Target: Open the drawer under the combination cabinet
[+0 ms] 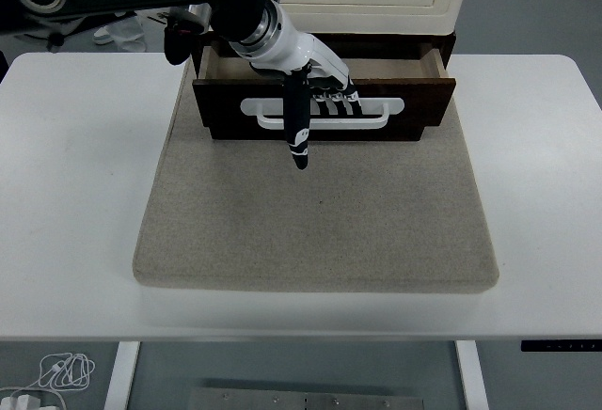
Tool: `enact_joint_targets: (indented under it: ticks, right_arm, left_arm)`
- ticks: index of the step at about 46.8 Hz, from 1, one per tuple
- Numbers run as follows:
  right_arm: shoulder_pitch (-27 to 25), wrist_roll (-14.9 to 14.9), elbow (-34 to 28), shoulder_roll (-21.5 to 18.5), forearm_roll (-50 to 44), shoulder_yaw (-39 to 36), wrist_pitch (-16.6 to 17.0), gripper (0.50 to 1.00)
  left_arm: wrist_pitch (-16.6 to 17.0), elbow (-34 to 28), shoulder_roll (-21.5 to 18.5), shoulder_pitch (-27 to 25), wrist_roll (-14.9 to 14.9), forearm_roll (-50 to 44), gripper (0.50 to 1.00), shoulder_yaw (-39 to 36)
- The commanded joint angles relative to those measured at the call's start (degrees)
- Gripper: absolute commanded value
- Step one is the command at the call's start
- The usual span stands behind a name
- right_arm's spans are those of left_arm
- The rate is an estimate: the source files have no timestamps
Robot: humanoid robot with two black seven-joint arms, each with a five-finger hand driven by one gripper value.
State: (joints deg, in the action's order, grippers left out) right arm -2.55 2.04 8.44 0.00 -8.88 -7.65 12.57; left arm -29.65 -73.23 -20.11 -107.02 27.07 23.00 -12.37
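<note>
Hooking my left hand [315, 81] through its white handle [322, 114], I see the dark drawer [324, 100] partly open, fingers curled.

Left hand [315, 86] on drawer handle [322, 114]

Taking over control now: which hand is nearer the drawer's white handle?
Left. The left hand has its fingers hooked through the white handle of the drawer; the right hand is not in view.

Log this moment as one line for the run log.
left hand: fingers hooked in white handle | drawer: partly open | right arm: not in view
</note>
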Motion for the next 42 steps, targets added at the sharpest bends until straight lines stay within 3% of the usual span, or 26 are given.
enact_joint_targets:
  ticks: [1,42]
  right_arm:
    - [0.0,0.0,0.0,0.0,0.0,0.0,0.0,0.926]
    - [0.0,0.0,0.0,0.0,0.0,0.0,0.0,0.926]
  left_arm:
    - [0.0,-0.7,-0.3,-0.1,0.0,-0.1,1.0,0.0]
    - [-0.5,-4.4,-2.4,-1.1,0.1,-0.1,1.0,-0.1]
